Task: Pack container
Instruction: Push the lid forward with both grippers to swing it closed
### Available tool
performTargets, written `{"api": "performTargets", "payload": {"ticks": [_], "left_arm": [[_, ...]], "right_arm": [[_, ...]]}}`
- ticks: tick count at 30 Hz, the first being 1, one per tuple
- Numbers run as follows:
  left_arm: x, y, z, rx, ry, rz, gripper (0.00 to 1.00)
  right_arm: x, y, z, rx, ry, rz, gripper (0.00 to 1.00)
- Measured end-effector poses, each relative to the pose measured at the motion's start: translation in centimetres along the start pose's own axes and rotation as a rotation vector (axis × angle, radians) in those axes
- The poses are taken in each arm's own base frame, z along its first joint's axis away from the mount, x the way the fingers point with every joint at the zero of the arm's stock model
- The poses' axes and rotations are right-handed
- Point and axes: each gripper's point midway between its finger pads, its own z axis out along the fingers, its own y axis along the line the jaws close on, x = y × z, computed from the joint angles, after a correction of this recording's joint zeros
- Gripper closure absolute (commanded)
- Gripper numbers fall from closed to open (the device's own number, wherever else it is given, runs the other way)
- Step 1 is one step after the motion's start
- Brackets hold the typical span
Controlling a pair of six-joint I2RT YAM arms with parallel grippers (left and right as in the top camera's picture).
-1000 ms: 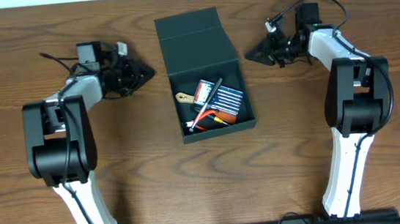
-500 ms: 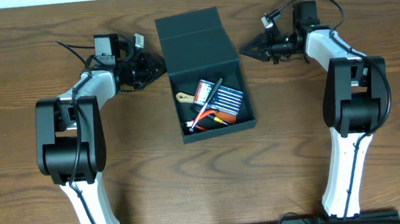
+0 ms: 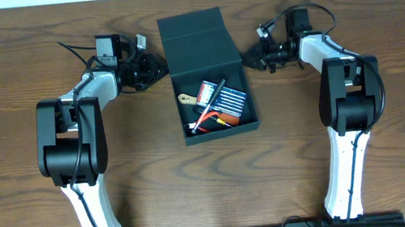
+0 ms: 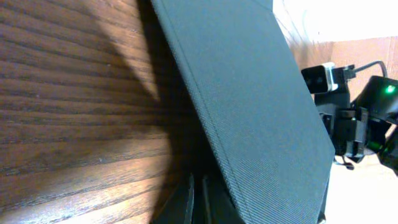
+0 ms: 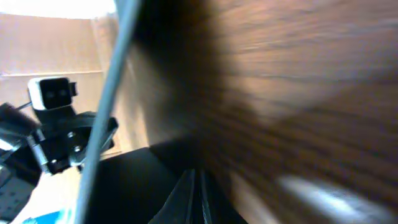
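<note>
The dark teal-grey container point(image 3: 223, 131) stands open in the middle of the table. Its flap lid point(image 3: 197, 41) lies back behind it, and several small items point(image 3: 215, 103) lie inside. My left gripper point(image 3: 160, 64) is shut and empty, its tip right at the lid's left edge. My right gripper point(image 3: 244, 53) is shut and empty at the lid's right edge. In the left wrist view the lid point(image 4: 261, 112) fills the right side, above my shut left gripper point(image 4: 198, 202). The right wrist view is blurred: my right gripper point(image 5: 198, 199) is shut beside the lid's edge point(image 5: 115, 81).
Bare wooden table point(image 3: 282, 165) surrounds the container. The two arms face each other across the lid: the right arm point(image 4: 357, 118) shows in the left wrist view, and the left arm's camera point(image 5: 53, 93) in the right wrist view.
The left gripper moved right to the lid's left edge a second ago and has held still since. The right gripper has moved left up to the lid's right edge.
</note>
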Motion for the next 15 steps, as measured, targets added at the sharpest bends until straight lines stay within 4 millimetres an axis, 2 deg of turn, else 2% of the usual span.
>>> {"api": "performTargets", "payload": {"ticks": [10,15], "left_arm": [[0.25,0.62,0.37,-0.005,0.009,-0.011,0.94],[0.2,0.55,0.37,-0.002,0.008,-0.008,0.95]], "right_arm": [[-0.06,-0.53,-0.04,0.028,-0.008,0.018,0.94],[0.26,-0.29,0.61,0.035,0.001,0.008,0.94]]}}
